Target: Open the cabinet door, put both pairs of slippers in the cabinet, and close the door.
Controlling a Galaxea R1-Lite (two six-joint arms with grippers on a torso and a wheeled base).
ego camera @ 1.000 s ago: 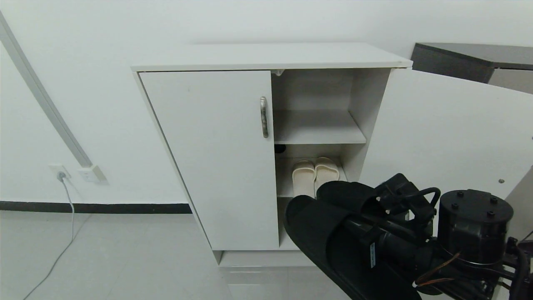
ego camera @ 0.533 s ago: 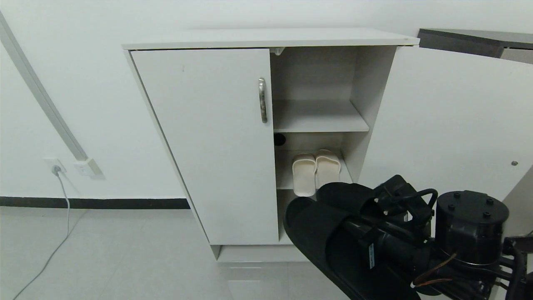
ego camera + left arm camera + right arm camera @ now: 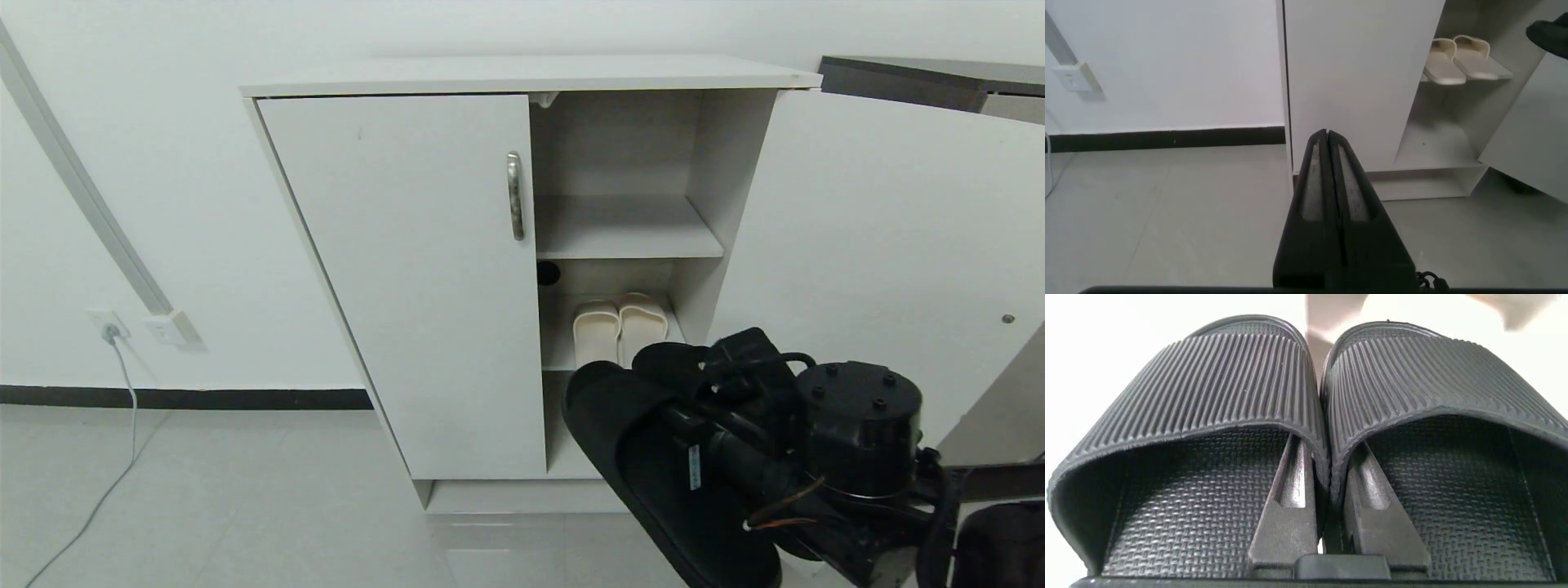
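A white wall and a pale tiled floor [image 3: 204,506] surround the white cabinet [image 3: 522,73]. The cabinet's left door [image 3: 408,286] is shut and its right door [image 3: 882,245] stands swung wide. On the cabinet's lower shelf a cream pair of slippers [image 3: 618,327] lies side by side. Low in front of the cabinet's open half, the right gripper [image 3: 710,392] holds the black pair of slippers [image 3: 645,441], one of its fingers inside each slipper, pinching their inner walls together. The left gripper [image 3: 1327,139], its fingers pressed together on nothing, points toward the cabinet's shut door.
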